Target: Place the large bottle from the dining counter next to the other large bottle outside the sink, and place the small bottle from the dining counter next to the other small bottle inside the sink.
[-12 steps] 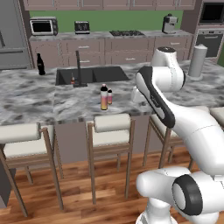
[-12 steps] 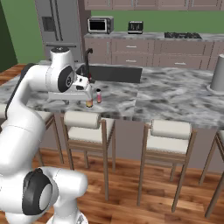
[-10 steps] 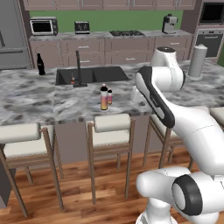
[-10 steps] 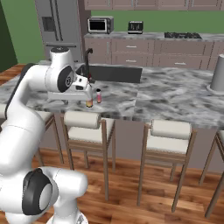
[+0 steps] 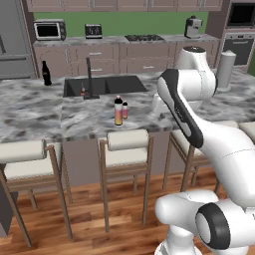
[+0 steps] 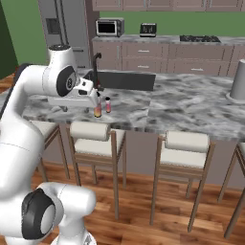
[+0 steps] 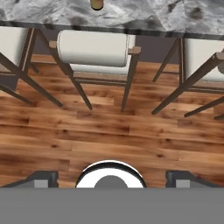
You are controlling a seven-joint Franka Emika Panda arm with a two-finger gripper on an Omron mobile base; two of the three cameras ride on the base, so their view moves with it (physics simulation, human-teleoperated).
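delta: arm moved slightly, bottles unmoved | gripper (image 7: 112, 177) spread wide, empty | large bottle (image 5: 118, 110) on dining counter (image 5: 45, 117), small bottle (image 5: 125, 110) just beside at 3 o'clock | sink (image 5: 107, 84) at 11 o'clock – pick not started

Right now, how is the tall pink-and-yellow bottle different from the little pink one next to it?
The large bottle stands roughly twice as tall as the small bottle. The large bottle fades from pink to orange-yellow under a dark cap; the small bottle looks pink-red with a whitish top. Both stand upright, side by side, on the dining counter.
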